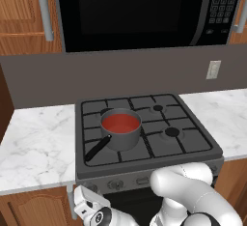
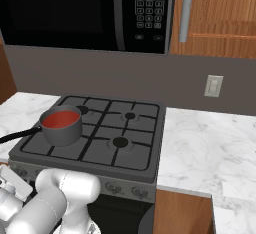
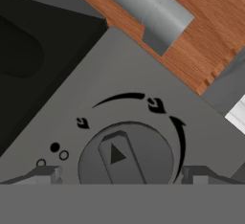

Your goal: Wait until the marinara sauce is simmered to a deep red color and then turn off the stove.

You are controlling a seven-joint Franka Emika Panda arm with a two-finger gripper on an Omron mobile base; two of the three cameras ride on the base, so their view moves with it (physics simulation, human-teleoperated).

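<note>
The dark grey gas stove (image 1: pixel 193 145) with black grid grates sits between 2 stretches of white marbled counter (image 1: pixel 34 143), under a black microwave (image 1: pixel 140 7). On its front left burner stands a small dark grey saucepan (image 1: pixel 120 135) with a long black handle that points toward the front left corner of the range. Inside it the marinara sauce (image 1: pixel 120 122) lies as a smooth, flat, orange-red disc ringed by the pan's rim; the right base view shows the same red surface (image 2: pixel 60 119) at the left side of the cooktop.

The white arm bends low in front of the stove, its hand down at the left end of the front panel. In the hand view the pincer (image 3: pixel 119 175) is spread wide, its 2 dark fingertips (image 3: pixel 45 175) standing on either side of a round grey knob (image 3: pixel 125 156) with a raised bar and a dark triangle mark, not pressing on it. Above the knob a grey cylindrical handle (image 3: pixel 148 7) crosses a wooden cabinet front (image 3: pixel 206 31).
</note>
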